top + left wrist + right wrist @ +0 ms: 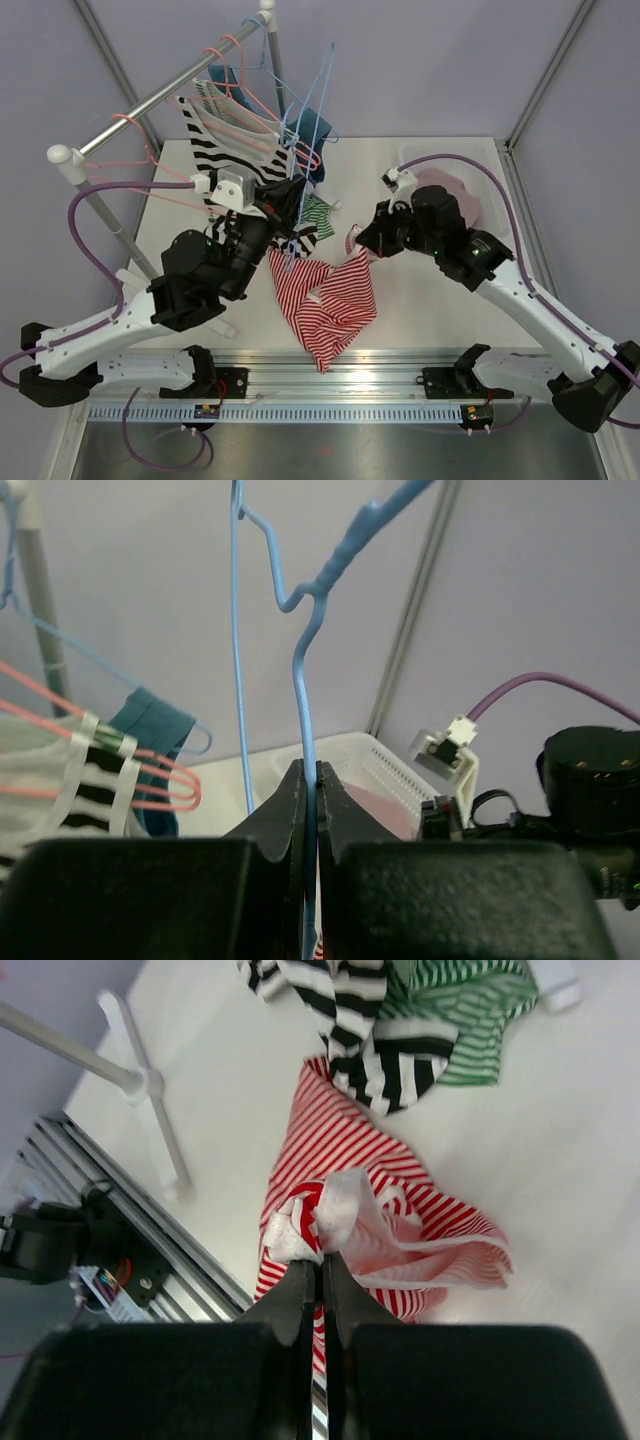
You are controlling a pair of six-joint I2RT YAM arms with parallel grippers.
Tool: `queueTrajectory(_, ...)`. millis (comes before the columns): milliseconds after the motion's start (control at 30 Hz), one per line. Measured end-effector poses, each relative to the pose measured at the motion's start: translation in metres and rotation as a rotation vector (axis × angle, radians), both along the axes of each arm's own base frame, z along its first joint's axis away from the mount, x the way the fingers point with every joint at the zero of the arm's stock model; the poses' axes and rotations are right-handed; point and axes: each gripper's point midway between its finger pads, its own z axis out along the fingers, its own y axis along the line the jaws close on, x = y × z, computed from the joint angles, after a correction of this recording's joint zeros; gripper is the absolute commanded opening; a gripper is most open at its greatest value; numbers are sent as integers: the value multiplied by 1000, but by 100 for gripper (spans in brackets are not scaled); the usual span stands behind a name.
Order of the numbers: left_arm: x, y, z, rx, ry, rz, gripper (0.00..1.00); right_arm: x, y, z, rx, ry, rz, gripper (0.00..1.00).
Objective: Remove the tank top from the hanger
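Left fingers [283, 818] clamped tight on blue hanger [303, 710] wire | right fingers [292, 1298] pinching bunched red-striped tank top [340, 1140]

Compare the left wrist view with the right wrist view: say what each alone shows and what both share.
Only the left wrist view: the left gripper shut on the blue hanger, pink hangers, a white basket. Only the right wrist view: the right gripper shut on a bunched edge of the red-striped tank top, a green striped garment, the rack foot. Both: closed fingers gripping something, and the white table.
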Motion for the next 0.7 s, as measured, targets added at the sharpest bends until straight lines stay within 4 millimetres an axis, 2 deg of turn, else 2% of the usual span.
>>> queueTrajectory(33, -5, 5, -6, 0, 28, 23, 0, -3, 7, -12, -25, 12, 10, 9)
queueTrajectory(67, -10, 12, -14, 3, 56, 47, 0, -6, 12, -26, -53, 33, 15, 48)
queueTrajectory(133, -22, 21, -30, 12, 113, 81, 0, -16, 21, -56, -105, 82, 24, 93)
queueTrajectory(167, -28, 25, -39, 16, 143, 101, 0, -19, 23, -70, -129, 99, 23, 99)
queueTrajectory(267, -39, 36, -63, 40, 221, 173, 0, -27, 17, -104, -198, 141, 2, 99)
queueTrajectory(333, -48, 39, -77, 67, 258, 210, 0, -25, 8, -116, -236, 150, -44, 100)
queueTrajectory(533, -77, 28, -106, 153, 288, 185, 0, -11, -5, -116, -272, 111, -138, 99)
queueTrajectory(700, -77, 33, -107, 166, 270, 209, 0, -4, -7, -120, -299, 103, -171, 99)
